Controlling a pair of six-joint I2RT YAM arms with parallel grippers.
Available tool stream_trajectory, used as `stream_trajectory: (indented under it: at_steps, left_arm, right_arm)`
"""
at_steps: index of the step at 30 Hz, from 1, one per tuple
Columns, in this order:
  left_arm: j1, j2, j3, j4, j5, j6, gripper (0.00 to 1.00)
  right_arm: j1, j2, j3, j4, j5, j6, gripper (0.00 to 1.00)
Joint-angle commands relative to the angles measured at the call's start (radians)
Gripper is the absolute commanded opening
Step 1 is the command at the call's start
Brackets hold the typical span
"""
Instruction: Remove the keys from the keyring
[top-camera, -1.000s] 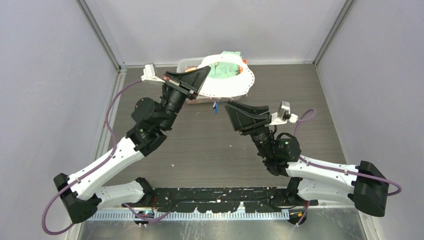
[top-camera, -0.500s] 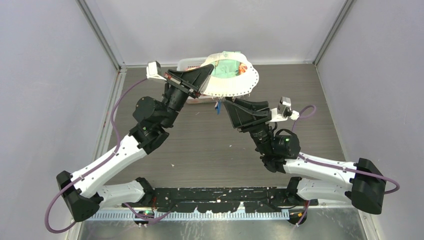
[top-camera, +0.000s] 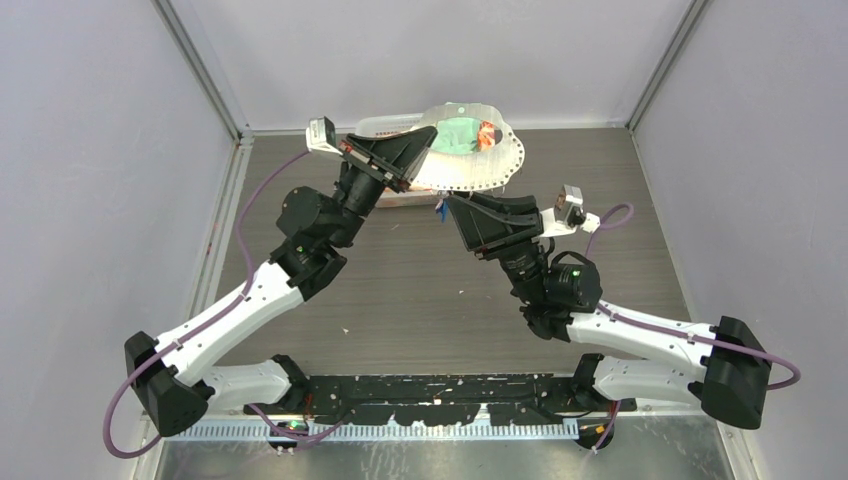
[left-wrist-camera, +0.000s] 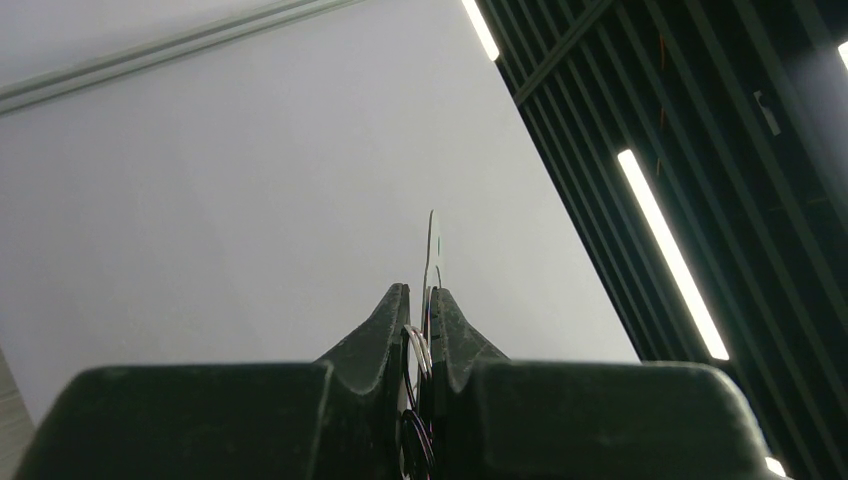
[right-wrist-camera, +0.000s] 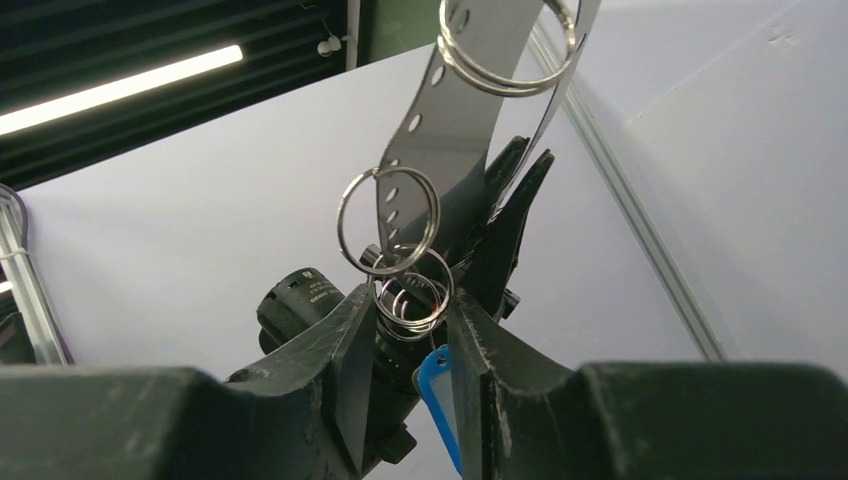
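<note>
The keyring (top-camera: 492, 172) is a flat grey plate with rim holes, held up over the back of the table. My left gripper (top-camera: 426, 142) is shut on its left edge. In the left wrist view the plate (left-wrist-camera: 432, 250) stands edge-on between the closed fingers of my left gripper (left-wrist-camera: 420, 300), with a silver loop. The keys (right-wrist-camera: 410, 300) are small silver rings with a blue tag (right-wrist-camera: 437, 385), hanging from the plate (right-wrist-camera: 450, 110). My right gripper (right-wrist-camera: 412, 300) is partly open around the rings, which hang between its fingers. The tag (top-camera: 441, 208) hangs at the tips of my right gripper (top-camera: 452, 200).
A white basket (top-camera: 378, 125) with green and orange cloths (top-camera: 455, 135) stands at the back wall, partly behind the plate. Two more silver loops (right-wrist-camera: 388, 218) hang from the plate's rim. Grey walls close the table on three sides.
My left arm has shifted the plate only slightly. My right gripper has moved up, staying at the blue tag.
</note>
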Motion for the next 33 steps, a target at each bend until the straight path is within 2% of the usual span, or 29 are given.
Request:
stream_trajectory:
  at_steps: [1,9,22,33]
  left_arm:
    - [0.010,-0.025,0.002,0.106,0.020,-0.023,0.00]
    - [0.022,-0.032,0.000,0.111,0.020,-0.022,0.00]
    - [0.025,-0.033,0.001,0.117,0.045,-0.025,0.01]
    - [0.026,-0.023,0.006,0.117,0.058,-0.033,0.00]
  right_arm:
    - [-0.010,0.003,0.021,0.055,-0.006,0.027,0.37]
    - [-0.009,-0.030,-0.029,0.049,0.007,0.039,0.41]
    - [-0.040,-0.031,-0.025,0.062,0.033,0.090,0.39]
    - [-0.061,-0.004,0.033,0.018,-0.077,0.118,0.39]
